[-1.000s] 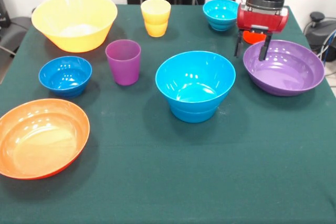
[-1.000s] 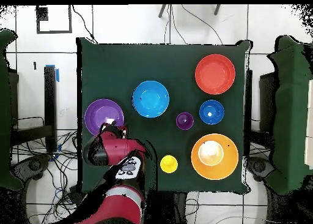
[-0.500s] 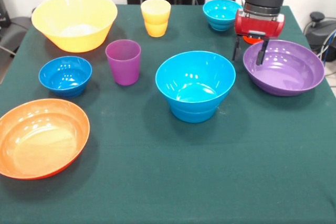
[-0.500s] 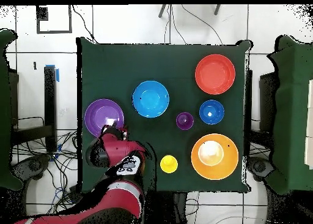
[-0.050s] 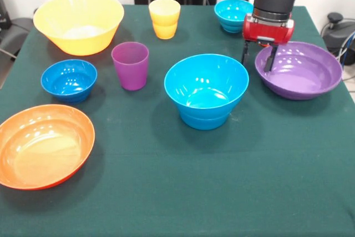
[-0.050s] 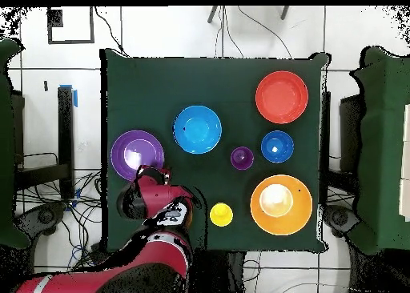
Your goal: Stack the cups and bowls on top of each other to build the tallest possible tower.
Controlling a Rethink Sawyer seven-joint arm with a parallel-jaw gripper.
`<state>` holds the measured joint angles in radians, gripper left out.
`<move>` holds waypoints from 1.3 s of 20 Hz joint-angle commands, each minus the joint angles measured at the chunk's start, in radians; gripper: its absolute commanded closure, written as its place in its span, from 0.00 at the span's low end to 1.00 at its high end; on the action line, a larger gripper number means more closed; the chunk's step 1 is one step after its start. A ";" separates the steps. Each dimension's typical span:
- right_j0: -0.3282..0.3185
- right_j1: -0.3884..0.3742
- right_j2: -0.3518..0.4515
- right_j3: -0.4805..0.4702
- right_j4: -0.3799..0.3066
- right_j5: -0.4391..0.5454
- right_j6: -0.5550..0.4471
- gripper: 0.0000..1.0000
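Note:
My gripper [image 5: 257,58] hangs open over the far-left rim of the wide purple bowl [image 5: 302,73], one finger outside the rim and one inside. A small cyan bowl [image 5: 233,15] sits just behind it. The mid-blue bowl [image 5: 206,97] stands at the table's middle, with a second rim showing under it. A purple cup [image 5: 130,65] and a yellow cup [image 5: 164,18] stand upright to its left. Further left are the large yellow bowl [image 5: 79,23], the small dark blue bowl [image 5: 69,80] and the wide orange bowl [image 5: 44,145]. No tower is in view.
From above, the red arm [image 6: 152,226] covers the table's lower left corner beside the purple bowl [image 6: 137,154]. Green cloth [image 6: 160,82] covers the table. Dark chairs [image 6: 376,146] flank both sides, and cables lie on the floor to the left.
The gripper has come down and drifted left and away along the purple bowl's rim in the front view. The purple bowl has shifted very slightly; the other pieces stay put.

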<state>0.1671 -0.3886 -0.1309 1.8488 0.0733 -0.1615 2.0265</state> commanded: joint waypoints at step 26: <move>-0.037 -0.232 0.082 0.058 -0.016 0.152 0.105 1.00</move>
<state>0.1642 -0.4781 -0.1295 1.8598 0.0725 -0.1898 2.0265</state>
